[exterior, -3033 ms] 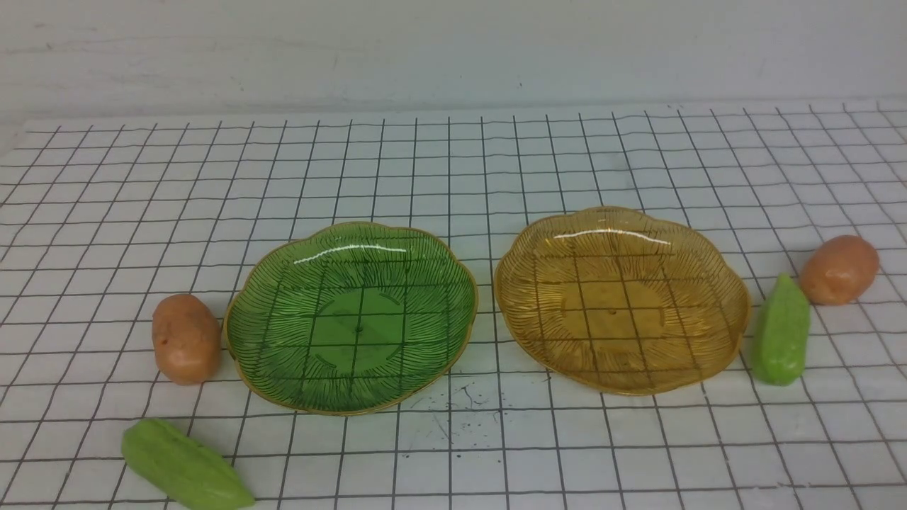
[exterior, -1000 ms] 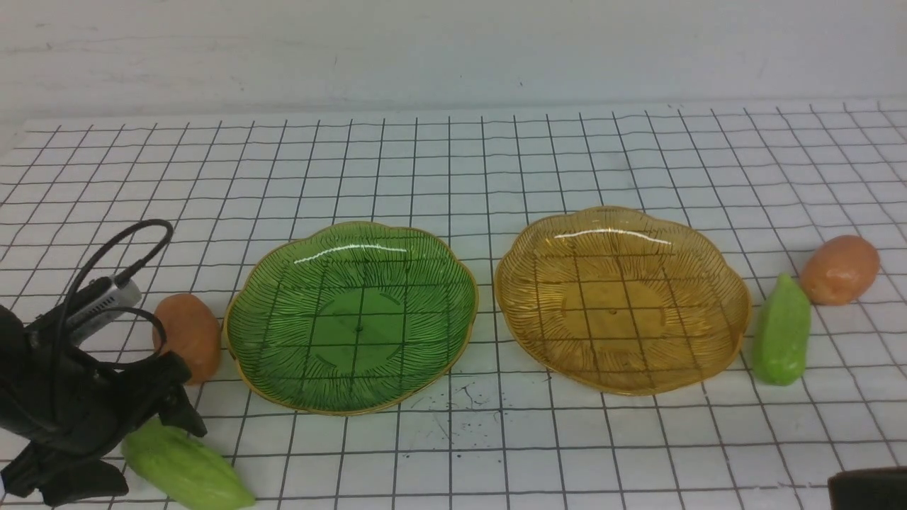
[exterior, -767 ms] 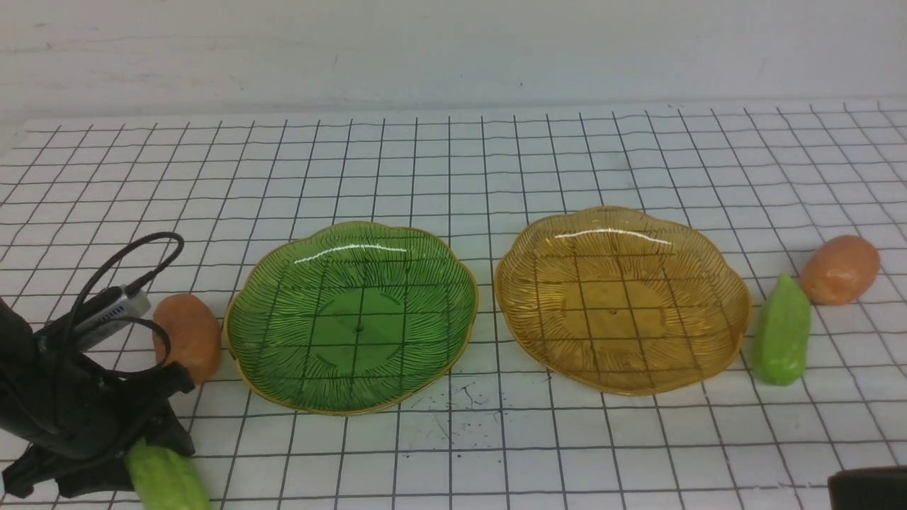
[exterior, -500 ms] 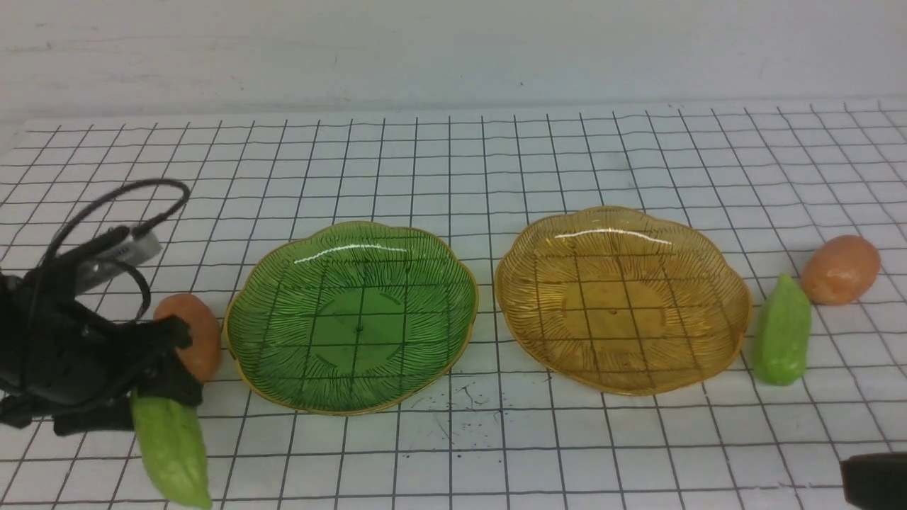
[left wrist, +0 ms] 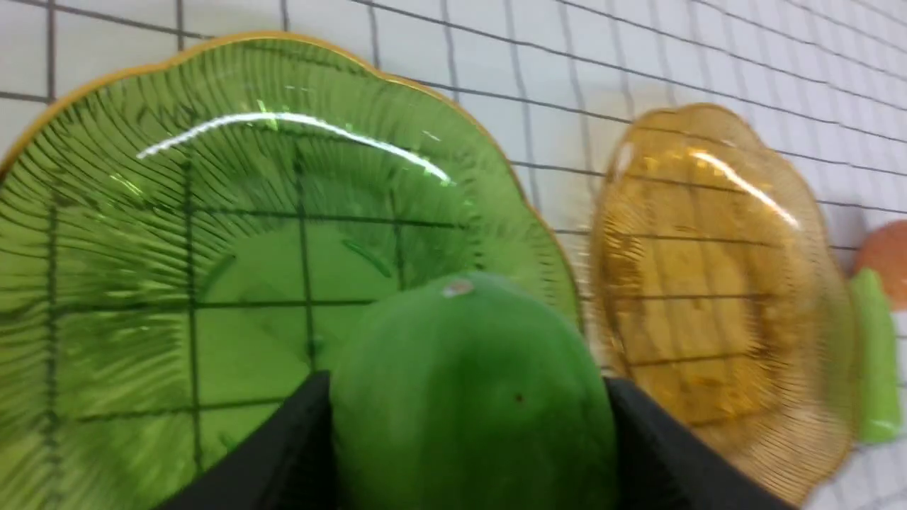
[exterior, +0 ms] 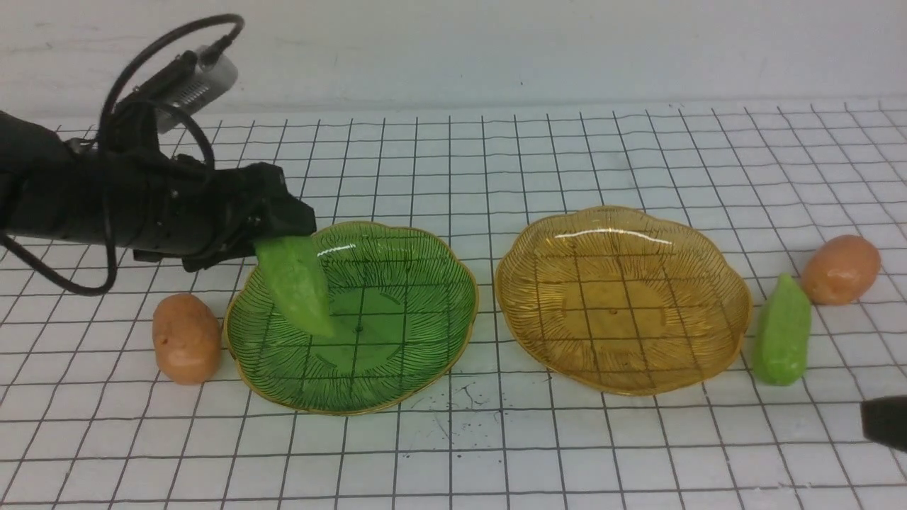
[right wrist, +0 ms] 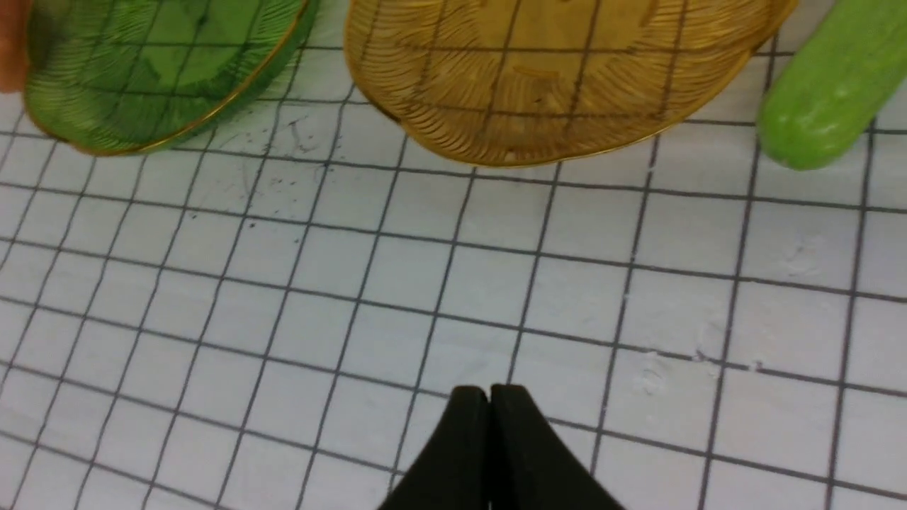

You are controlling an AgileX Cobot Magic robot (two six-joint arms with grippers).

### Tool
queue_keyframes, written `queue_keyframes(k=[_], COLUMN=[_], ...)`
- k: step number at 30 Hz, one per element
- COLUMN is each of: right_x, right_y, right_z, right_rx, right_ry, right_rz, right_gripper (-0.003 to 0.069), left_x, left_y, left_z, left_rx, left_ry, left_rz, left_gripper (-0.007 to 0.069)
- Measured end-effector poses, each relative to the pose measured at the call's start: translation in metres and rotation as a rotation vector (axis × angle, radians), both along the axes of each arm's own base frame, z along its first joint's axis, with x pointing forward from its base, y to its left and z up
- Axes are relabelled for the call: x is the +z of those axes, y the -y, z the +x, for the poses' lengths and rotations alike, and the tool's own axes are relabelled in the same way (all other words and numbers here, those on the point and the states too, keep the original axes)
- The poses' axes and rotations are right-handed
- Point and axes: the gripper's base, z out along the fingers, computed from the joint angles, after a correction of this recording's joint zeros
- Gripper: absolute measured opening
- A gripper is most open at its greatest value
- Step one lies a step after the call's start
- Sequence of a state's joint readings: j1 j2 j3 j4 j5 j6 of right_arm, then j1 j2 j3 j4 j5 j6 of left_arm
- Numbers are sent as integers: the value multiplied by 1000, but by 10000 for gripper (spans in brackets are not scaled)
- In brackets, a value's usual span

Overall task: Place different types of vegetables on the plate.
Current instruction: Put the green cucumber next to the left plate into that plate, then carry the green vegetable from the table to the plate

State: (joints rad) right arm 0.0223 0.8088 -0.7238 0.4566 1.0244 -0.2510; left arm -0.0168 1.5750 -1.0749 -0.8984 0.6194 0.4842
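Front view shows the black left claw [exterior: 282, 237] pinching the thick end of a light-green, ridged, tapered cucumber-like toy piece [exterior: 297, 290]. The piece hangs tilted, narrow tip down, over a translucent green scalloped plate [exterior: 418, 283]; whether the tip touches it cannot be told. In the left wrist view both fingers [left wrist: 283, 453] press against the piece's sides. The green plate and a translucent amber scalloped plate [exterior: 623, 368] sit side by side, apart, midway across the white gridded worktop [exterior: 496, 453]. A smooth orange-brown potato-like oval [exterior: 186, 338] lies just beside the green plate's left rim. Toward the worktop's right edge, a second light-green cucumber-like piece [exterior: 781, 333] lies just beside the amber plate's rim, with a second orange-brown oval [exterior: 840, 269] close behind it. The black right claw [right wrist: 489, 404] hovers over bare worktop near the front right corner, its fingers pressed together.
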Motion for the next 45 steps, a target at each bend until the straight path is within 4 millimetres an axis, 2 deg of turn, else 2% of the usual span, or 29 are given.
queue_keyframes(k=[4,5,11,12,16,19,20,21,22,23,24,27,29,31,34,39,45], right_x=[7,7,-4,-6,-20,-38,-40,-53,-54,-67,-75,-95,-102,-112,-123,-137,-152], right_y=[6,6,24,24,32,35,36,37,37,37,38,39,39,40,42,44,45], right_z=[35,37,97,100,132,154,157,167,168,175,179,187,190,197,206,221,230], right_rx=[-76,-82,-215,-217,-244,-257,-257,-263,-263,-265,-264,-265,-266,-276,-303,-315,-319], right_ry=[-73,-78,-214,-223,-230,-243,-249,-259,-265,-293,-315,-361,-368,-359,-337,-336,-355], right_rz=[-36,-33,-35,-38,-86,-109,-111,-115,-115,-118,-120,-127,-131,-133,-129,-148,-154], right_gripper=[-14,-14,-8,-8,55,173,182,283,283,366,426,542,578,617,631,623,594], left_x=[-26,-27,-45,-45,-45,-43,-42,-35,-33,-23,-14,9,18,37,60,75,77], left_y=[-3,-3,-5,-5,-4,-2,-2,-1,-1,-1,-1,-3,-5,-11,-20,-28,-30], left_z=[14,14,19,19,18,18,17,17,17,15,13,5,1,-13,-31,-49,-59], left_rx=[24,24,-13,-17,-58,-85,-91,-126,-126,-167,-196,-256,-264,-247,-190,-136,-134], left_ry=[-32,-34,-65,-65,-45,-55,-56,-51,-47,-33,-19,17,26,43,72,58,-4], left_rz=[57,60,120,123,152,146,144,153,153,176,200,278,307,378,466,539,548], left_gripper=[406,411,487,487,496,438,422,321,321,183,110,21,8,-6,-8,-8,-8])
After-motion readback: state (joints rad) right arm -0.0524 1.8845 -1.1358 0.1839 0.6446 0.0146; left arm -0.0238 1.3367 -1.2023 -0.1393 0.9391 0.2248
